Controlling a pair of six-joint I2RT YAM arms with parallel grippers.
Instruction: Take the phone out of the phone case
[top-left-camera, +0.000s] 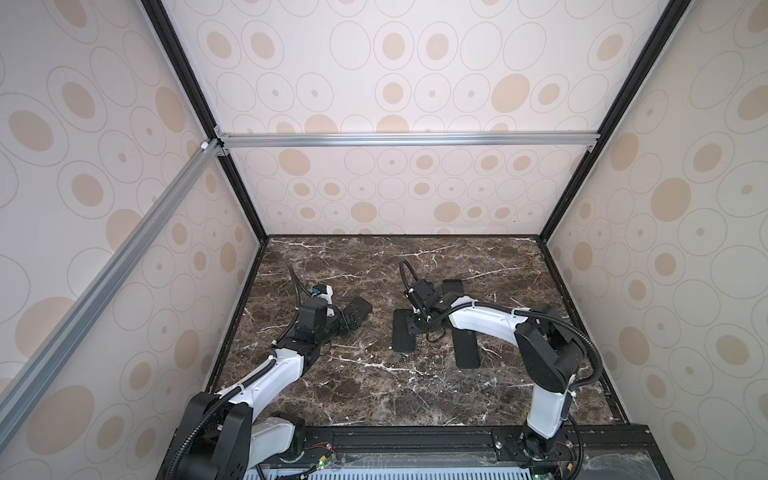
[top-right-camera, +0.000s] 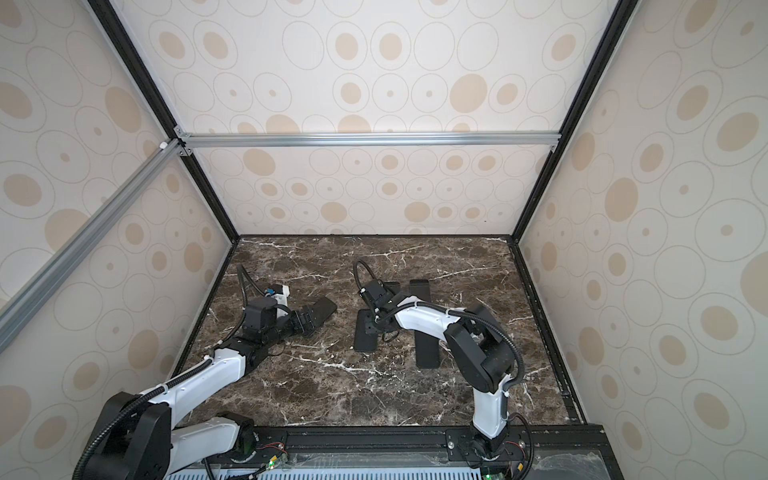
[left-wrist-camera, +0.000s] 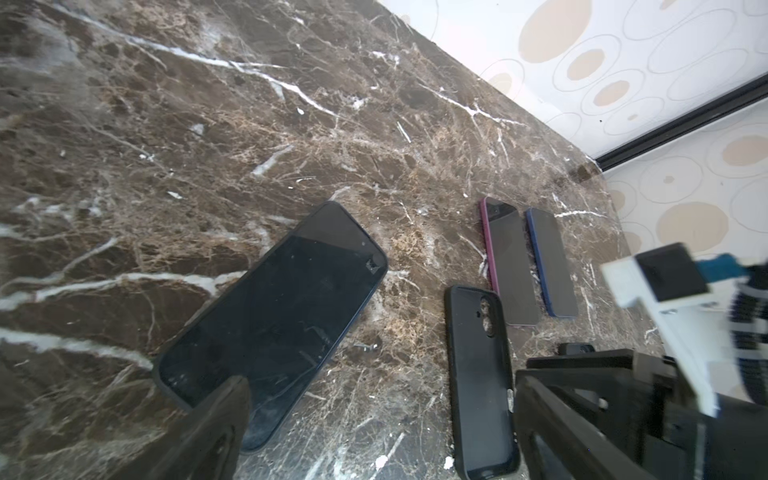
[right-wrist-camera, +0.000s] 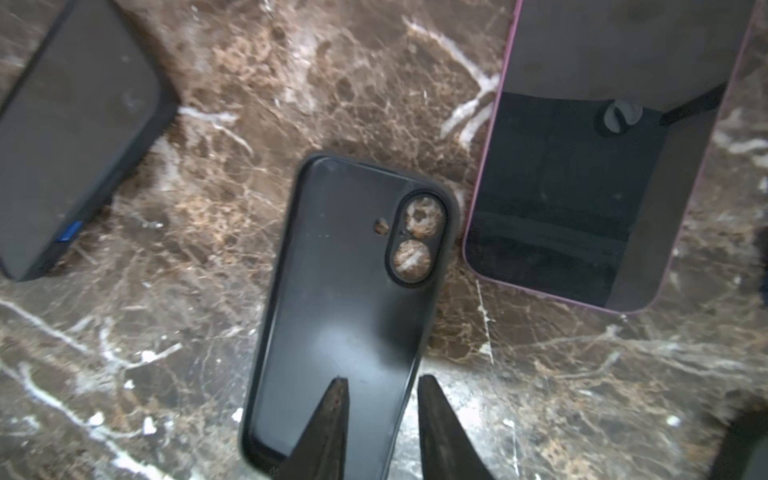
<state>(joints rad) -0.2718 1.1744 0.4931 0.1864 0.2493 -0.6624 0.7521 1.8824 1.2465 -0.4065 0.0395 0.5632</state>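
**Left fingers (left-wrist-camera: 216, 419) spread wide at the cased phone, nothing gripped**

Left gripper (left-wrist-camera: 380, 378): jaws fully apart, hovering over the table (left-wrist-camera: 208, 124). The phone (left-wrist-camera: 274, 316) lies flat, screen up, seated in its black case (right-wrist-camera: 112, 174). One finger overlaps its near corner and the other stands well clear, so there is no clamp.

Right gripper (right-wrist-camera: 381, 380): jaws narrow but parted, straddling the long side wall of an empty case (right-wrist-camera: 340, 291). Marble shows through its camera holes. A gap shows between the inner finger and the wall, so no pinch. A pink-rimmed phone (right-wrist-camera: 602, 166) lies just beside it, with a blue phone (left-wrist-camera: 550, 262) next to that.

Step, as I read it: taking hold of the empty case; removal not begun.

Next move likely calls for the right jaws to close on the empty case's side wall. The right would then shift the empty case on the table. The glass looks slick, so a shallow grip may slip.
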